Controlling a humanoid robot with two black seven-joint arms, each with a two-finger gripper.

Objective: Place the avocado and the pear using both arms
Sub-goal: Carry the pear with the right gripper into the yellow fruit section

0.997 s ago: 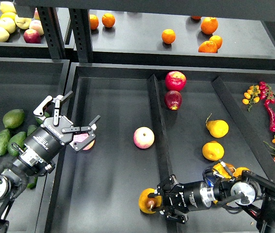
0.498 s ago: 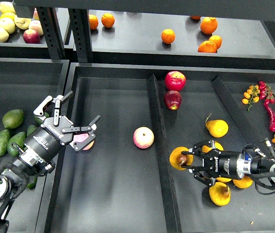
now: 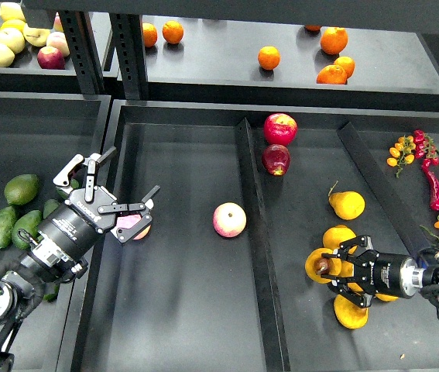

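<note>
The pear (image 3: 317,266), orange-yellow with a dark brown blotch, is held in my right gripper (image 3: 326,268), whose fingers close around it. It is in the right compartment, just right of the divider and next to other pears. Several green avocados (image 3: 21,188) lie in the left tray beside my left arm. My left gripper (image 3: 135,169) is open and empty. It stands over the left part of the middle tray, with a pink apple (image 3: 137,229) just below its lower finger.
Cleaner pears (image 3: 347,204) (image 3: 351,311) lie around the right gripper. A pink apple (image 3: 229,219) sits mid-tray and two red apples (image 3: 279,129) further back. A raised divider (image 3: 254,225) splits the tray. Oranges (image 3: 269,57) are on the back shelf, chillies and small tomatoes (image 3: 436,174) at the right.
My right gripper has carried the pear from the tray's front, left of the divider, rightwards over the divider into the right compartment among the other pears. The left arm has not moved.
</note>
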